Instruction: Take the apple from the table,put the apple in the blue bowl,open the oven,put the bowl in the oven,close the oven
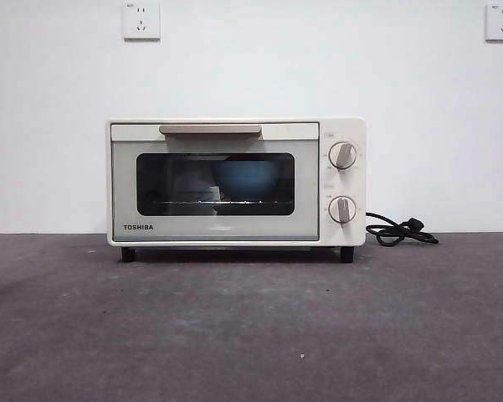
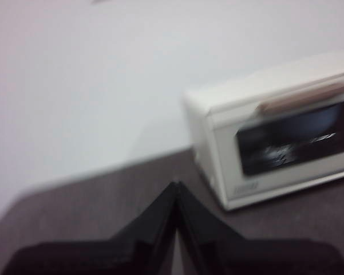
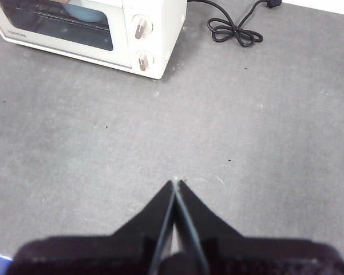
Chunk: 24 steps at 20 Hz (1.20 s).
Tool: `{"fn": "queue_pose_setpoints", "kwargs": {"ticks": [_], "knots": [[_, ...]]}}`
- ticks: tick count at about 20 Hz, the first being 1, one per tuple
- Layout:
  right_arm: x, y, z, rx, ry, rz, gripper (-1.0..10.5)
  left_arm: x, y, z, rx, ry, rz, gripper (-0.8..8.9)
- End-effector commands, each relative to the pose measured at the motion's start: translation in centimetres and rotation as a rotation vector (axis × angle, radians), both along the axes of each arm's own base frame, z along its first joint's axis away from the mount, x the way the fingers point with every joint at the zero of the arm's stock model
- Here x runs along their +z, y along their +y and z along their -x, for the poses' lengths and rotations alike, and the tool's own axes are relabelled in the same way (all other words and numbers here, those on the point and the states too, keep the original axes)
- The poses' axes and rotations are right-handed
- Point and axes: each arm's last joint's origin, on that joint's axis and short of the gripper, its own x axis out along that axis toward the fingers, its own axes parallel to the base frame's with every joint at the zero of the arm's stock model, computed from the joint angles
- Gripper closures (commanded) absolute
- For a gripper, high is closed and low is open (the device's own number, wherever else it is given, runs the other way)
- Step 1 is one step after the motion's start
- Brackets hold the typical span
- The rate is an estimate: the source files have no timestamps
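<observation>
The cream-white oven (image 1: pixel 236 182) stands at the back of the table (image 1: pixel 251 327) with its dark glass door closed. Behind the glass the blue bowl (image 1: pixel 247 179) rests on the wire rack. The apple is hidden from view. In the left wrist view, which is blurred, my left gripper (image 2: pixel 175 186) is shut and empty, off to the oven's (image 2: pixel 275 126) handle-free side and apart from it. My right gripper (image 3: pixel 176 183) is shut and empty above bare table, well in front of the oven (image 3: pixel 91 31), where a bit of the bowl (image 3: pixel 83 10) shows through the door.
A coiled black cord (image 1: pixel 399 230) lies on the table beside the oven's knob side, also seen as the cord (image 3: pixel 234 28) in the right wrist view. Two white wall sockets (image 1: pixel 141 20) sit high on the wall. Neither arm shows in the front view.
</observation>
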Motion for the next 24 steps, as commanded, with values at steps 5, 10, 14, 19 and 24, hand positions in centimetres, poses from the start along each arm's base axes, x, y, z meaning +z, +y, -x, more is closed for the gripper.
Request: {"fn": "queue_pose_setpoints", "kwargs": {"ticks": [5,10,14,19,24], "knots": [[-0.3,0.0,0.0,-0.008,0.023,0.009,9.5,-5.6,-0.2,-0.1,-0.010,0.124,0.103,8.17],[-0.3,0.0,0.0,-0.008,0.023,0.009,9.5,-5.8,0.0,-0.1,0.069,0.143,0.089,8.17],[-0.3,0.0,0.0,-0.008,0.023,0.009,9.5,-7.0,-0.1,0.2,0.070,0.260,0.087,8.17],[-0.3,0.0,0.0,-0.008,0.023,0.009,9.5,-7.1,0.3,0.8,0.234,0.243,0.234,8.17],[-0.3,0.0,0.0,-0.008,0.023,0.009,9.5,-6.9,0.2,0.8,0.201,0.234,0.219,8.17]]}}
